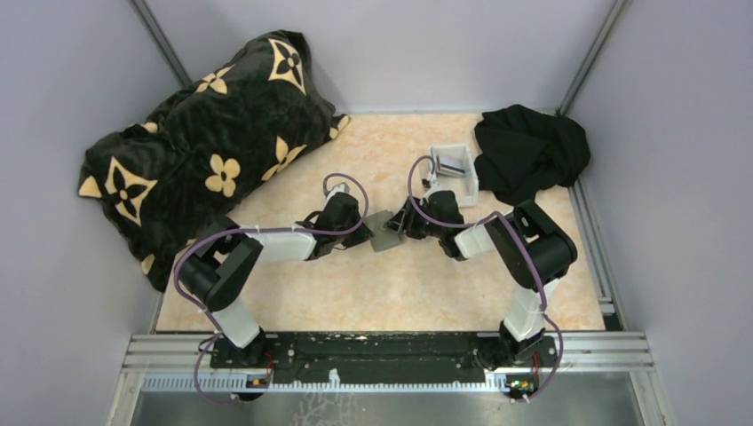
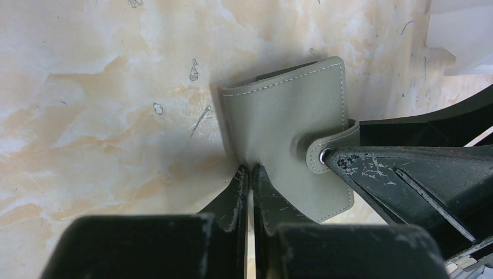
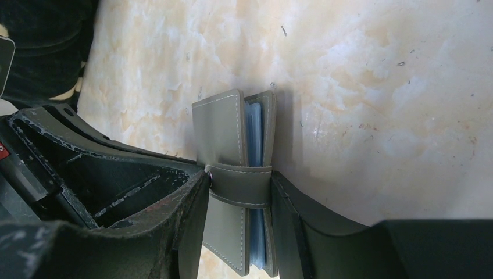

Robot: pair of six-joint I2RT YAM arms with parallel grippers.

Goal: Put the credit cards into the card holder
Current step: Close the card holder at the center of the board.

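The card holder (image 1: 384,232), a small grey wallet folded shut with its strap snapped, lies nearly flat mid-table between both arms. My left gripper (image 2: 250,172) is shut, pinching the wallet's (image 2: 285,125) lower edge from the left. My right gripper (image 3: 238,200) is part open across the wallet's (image 3: 218,131) thickness at the strap, one finger on the snap and the other on the opposite panel. Thin bluish edges (image 3: 254,131) show between the panels. Whether they are credit cards I cannot tell. A greyish flat thing (image 1: 453,164), perhaps credit cards, lies in a white tray.
The white tray (image 1: 468,185) stands behind the right gripper (image 1: 404,224). A crumpled black cloth (image 1: 530,151) lies at the back right. A large black cushion with cream flowers (image 1: 213,142) fills the back left. Walls close in on both sides.
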